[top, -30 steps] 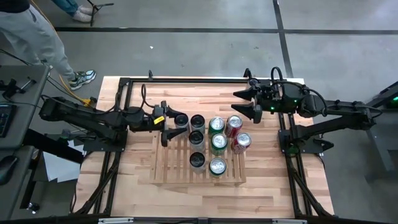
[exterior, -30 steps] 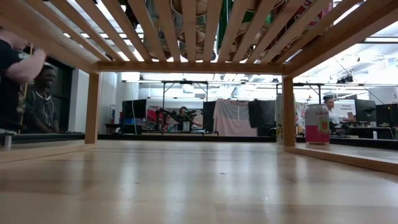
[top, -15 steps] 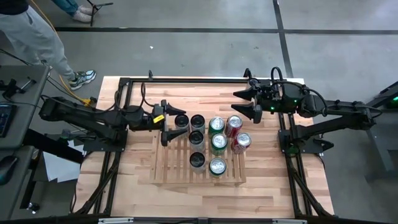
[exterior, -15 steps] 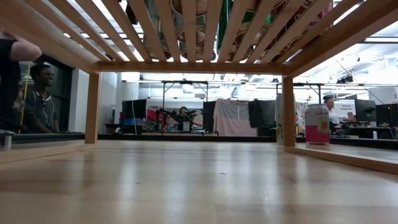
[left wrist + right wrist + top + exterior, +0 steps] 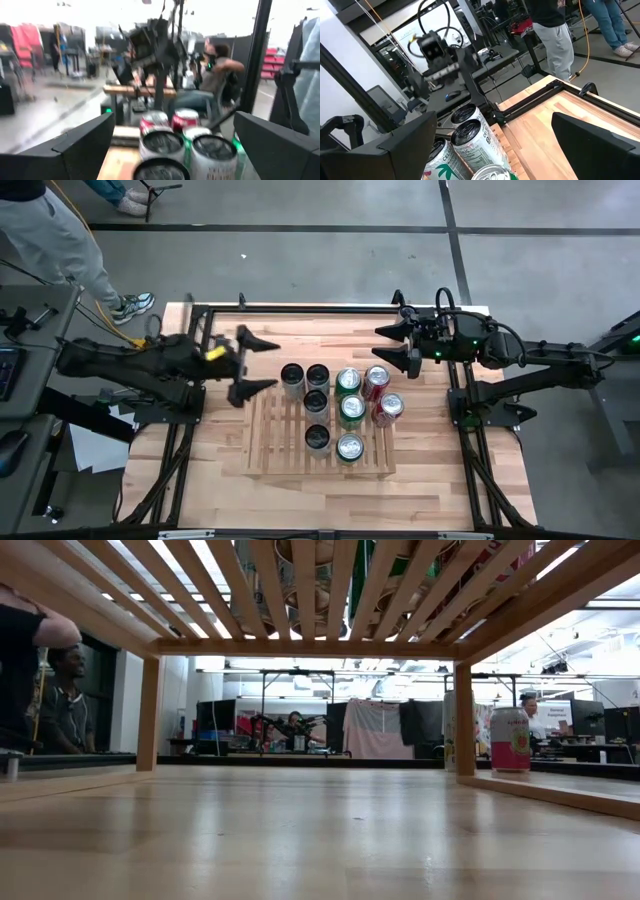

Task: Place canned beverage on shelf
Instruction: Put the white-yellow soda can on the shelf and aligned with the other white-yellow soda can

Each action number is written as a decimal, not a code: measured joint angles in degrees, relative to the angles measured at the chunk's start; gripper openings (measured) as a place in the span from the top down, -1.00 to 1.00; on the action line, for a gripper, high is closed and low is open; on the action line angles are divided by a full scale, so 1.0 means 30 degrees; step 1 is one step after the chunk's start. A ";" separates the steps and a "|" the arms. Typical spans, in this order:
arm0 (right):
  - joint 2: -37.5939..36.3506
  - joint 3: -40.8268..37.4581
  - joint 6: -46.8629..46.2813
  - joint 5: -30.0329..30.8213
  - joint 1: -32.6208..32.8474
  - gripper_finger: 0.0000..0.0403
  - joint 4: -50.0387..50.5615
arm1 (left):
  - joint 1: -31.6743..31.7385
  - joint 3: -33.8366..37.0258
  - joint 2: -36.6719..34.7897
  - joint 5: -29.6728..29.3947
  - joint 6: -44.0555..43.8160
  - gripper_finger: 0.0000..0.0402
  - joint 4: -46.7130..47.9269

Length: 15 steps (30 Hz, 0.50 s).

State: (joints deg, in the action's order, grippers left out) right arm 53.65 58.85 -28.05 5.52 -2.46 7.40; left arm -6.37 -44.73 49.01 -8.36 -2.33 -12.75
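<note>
The slatted wooden shelf (image 5: 272,448) lies on the tabletop and carries several upright cans: black ones (image 5: 291,377), green ones (image 5: 351,409) and red ones (image 5: 376,379). My left gripper (image 5: 256,364) is open and empty. It stands left of the shelf's far-left black can, apart from it. Its wrist view (image 5: 173,120) looks at the cans (image 5: 160,142) from a short way off. My right gripper (image 5: 400,345) is open and empty, right of the shelf's far end. Its wrist view (image 5: 495,120) shows the can tops (image 5: 469,131).
A black frame rail (image 5: 300,307) runs along the table's far edge, and rails run down both sides. Bare tabletop (image 5: 320,335) lies beyond the shelf. A person (image 5: 50,230) stands off the far left corner. The low view looks under the shelf slats (image 5: 300,590).
My left gripper has drawn back from the far-left black can toward the table's left edge, staying open. The can stays upright on the shelf.
</note>
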 joint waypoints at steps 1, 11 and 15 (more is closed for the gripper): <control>0.0007 0.0000 0.0007 -0.0017 0.0000 -0.89 0.0000 | 0.0007 -0.0010 -0.0371 -0.0171 0.0327 -0.99 -0.0024; 0.0006 0.0000 -0.1415 0.2831 -0.0121 -0.89 0.0322 | 0.0007 -0.0029 -0.2974 -0.0904 -0.1749 -0.99 -0.0127; 0.0007 0.0004 -0.2066 0.7236 -0.0415 -0.89 0.1994 | 0.0007 -0.0029 -0.3065 -0.0913 -0.2023 -0.99 -0.0247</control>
State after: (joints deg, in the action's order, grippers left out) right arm 53.67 58.86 -34.25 27.23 -3.70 13.38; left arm -6.35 -44.82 39.81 -11.10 -8.40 -13.50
